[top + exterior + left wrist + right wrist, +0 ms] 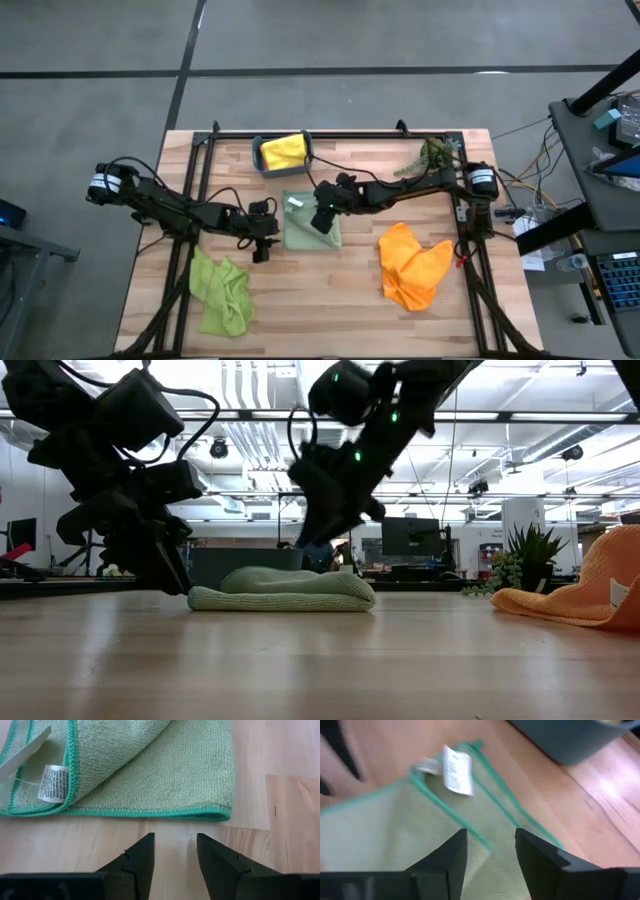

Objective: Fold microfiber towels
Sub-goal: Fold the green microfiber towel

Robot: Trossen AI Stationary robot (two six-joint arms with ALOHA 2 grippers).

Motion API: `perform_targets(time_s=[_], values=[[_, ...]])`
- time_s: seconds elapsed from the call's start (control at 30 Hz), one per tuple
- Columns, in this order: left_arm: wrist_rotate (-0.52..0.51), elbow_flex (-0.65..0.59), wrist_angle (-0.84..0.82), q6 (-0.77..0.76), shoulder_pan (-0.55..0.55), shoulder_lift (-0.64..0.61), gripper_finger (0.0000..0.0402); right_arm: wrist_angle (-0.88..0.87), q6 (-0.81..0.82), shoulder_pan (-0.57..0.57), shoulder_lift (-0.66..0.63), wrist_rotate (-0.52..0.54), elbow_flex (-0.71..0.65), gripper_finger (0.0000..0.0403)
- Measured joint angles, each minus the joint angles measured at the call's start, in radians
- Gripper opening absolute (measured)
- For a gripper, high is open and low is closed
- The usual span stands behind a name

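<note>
Sage towel [312, 229] looks soft, light, floppy; best pinched at its stitched edge. Left end effector [175, 851] beside it and right end effector [490, 851] above it, both released.

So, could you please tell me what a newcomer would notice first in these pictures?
Probably the folded sage green towel at the table's middle, with the left pincer open beside it and the right pincer open above it. Next, the orange towel crumpled to the right and the yellow towel in the bin.
</note>
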Motion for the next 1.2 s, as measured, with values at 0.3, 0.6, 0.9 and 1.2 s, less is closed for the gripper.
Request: perform_targets(time_s=[0.3, 0.6, 0.9, 1.2], values=[[-0.001, -0.005, 0.0, 0.0, 0.0, 0.0, 0.0131, 0.049, -0.059, -0.045, 0.043, -0.031, -0.051, 0.0095], [-0.004, -0.006, 0.001, 0.0, 0.0, 0.0, 0.0131, 0.201, -0.053, -0.022, 0.057, -0.217, -0.085, 0.0031], [-0.004, -0.005, 0.001, 0.026, 0.0, 0.0, 0.0131, 0.408, -0.022, 0.12, 0.112, -0.31, -0.064, 0.0018], [-0.004, -0.003, -0.002, 0.027, 0.0, 0.0, 0.0131, 0.409, -0.082, 0.185, 0.13, -0.308, -0.007, 0.0018]])
